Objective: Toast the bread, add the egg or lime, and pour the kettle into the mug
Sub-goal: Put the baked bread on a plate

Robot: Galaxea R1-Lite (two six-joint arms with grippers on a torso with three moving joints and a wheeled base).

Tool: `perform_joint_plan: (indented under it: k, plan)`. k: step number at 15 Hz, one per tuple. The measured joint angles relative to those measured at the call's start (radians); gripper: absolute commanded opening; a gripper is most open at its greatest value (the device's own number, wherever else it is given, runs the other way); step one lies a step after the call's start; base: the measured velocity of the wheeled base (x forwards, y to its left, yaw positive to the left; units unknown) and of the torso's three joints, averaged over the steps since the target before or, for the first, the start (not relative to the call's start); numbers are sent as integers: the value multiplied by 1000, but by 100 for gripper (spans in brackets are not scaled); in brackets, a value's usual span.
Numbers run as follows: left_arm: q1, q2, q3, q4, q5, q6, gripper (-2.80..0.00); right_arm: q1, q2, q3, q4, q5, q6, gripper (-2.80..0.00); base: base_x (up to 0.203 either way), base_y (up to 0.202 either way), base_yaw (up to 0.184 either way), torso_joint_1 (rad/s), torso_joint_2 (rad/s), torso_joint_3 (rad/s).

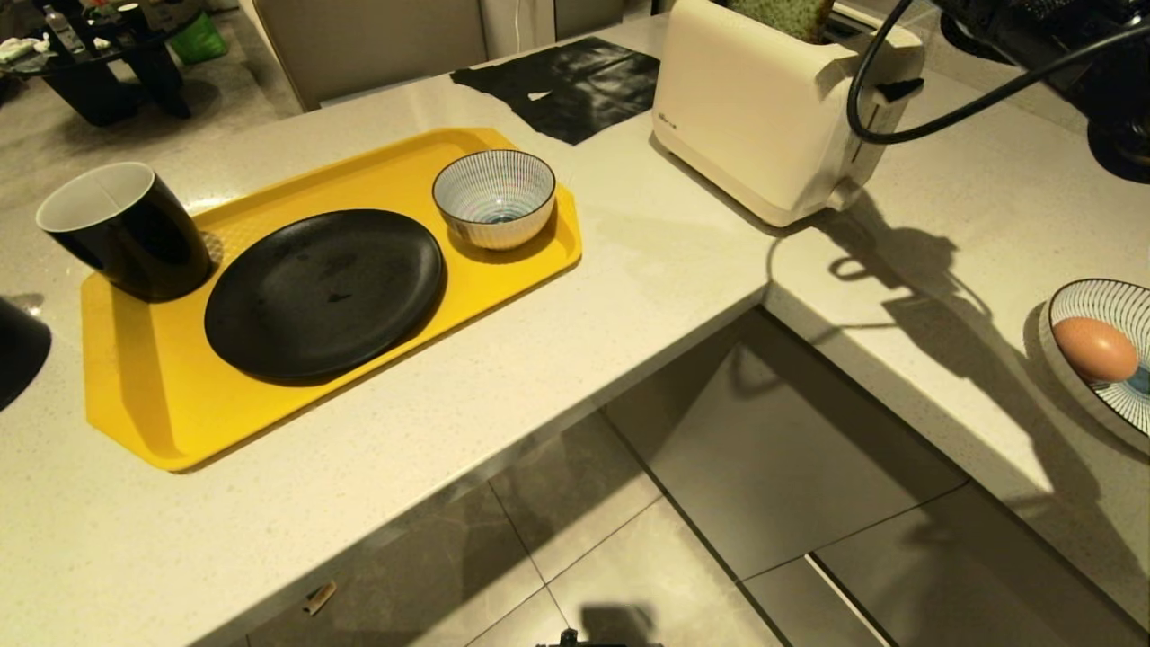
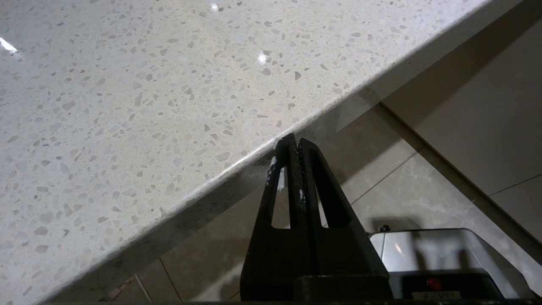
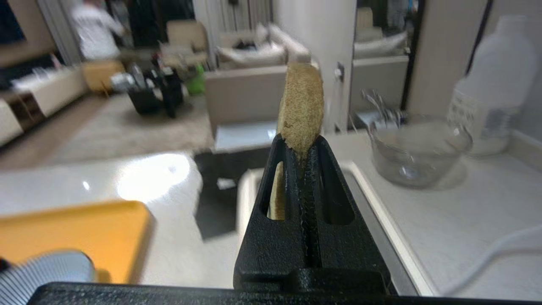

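The bread (image 3: 301, 101), a pale green slice with a tan crust, stands on edge over the slot of the cream toaster (image 1: 764, 126), and my right gripper (image 3: 301, 144) is shut on its near edge. In the head view only the slice's lower part shows above the toaster. A peach-orange egg (image 1: 1094, 349) lies in a striped dish at the far right. The black mug (image 1: 126, 232), white inside, stands on the yellow tray (image 1: 135, 395). My left gripper (image 2: 294, 144) is shut and empty beside the counter's edge. A black rounded shape (image 1: 18, 350) is cut by the left edge; I cannot tell if it is the kettle.
On the tray sit a black plate (image 1: 323, 292) and a striped bowl (image 1: 494, 198). A black mat (image 1: 566, 85) lies behind the tray. A black cable (image 1: 943, 112) loops by the toaster. A glass bowl (image 3: 417, 148) and a white bottle (image 3: 493, 84) stand beyond it. A person (image 3: 95, 29) is far off.
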Motion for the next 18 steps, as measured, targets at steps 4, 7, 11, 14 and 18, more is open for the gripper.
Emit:
perform_joint_plan:
  k: [4,7,11,14,18]
  plan:
    - [0,0,0,0,0,1,-280,9,-24,0,-63,-5,22,-280,0,0,0,0,0,0]
    - [0,0,0,0,1,3,-280,9,-74,9,-43,-7,31,-280,0,0,0,0,0,0]
    - [0,0,0,0,0,7,-280,7,-210,108,47,-12,42,-280,0,0,0,0,0,0]
    - [0,0,0,0,-3,8,-280,3,-348,280,149,-14,33,-280,0,0,0,0,0,0]
    - [0,0,0,-1,-1,-1,-280,-43,-513,446,277,-11,26,-280,0,0,0,0,0,0]
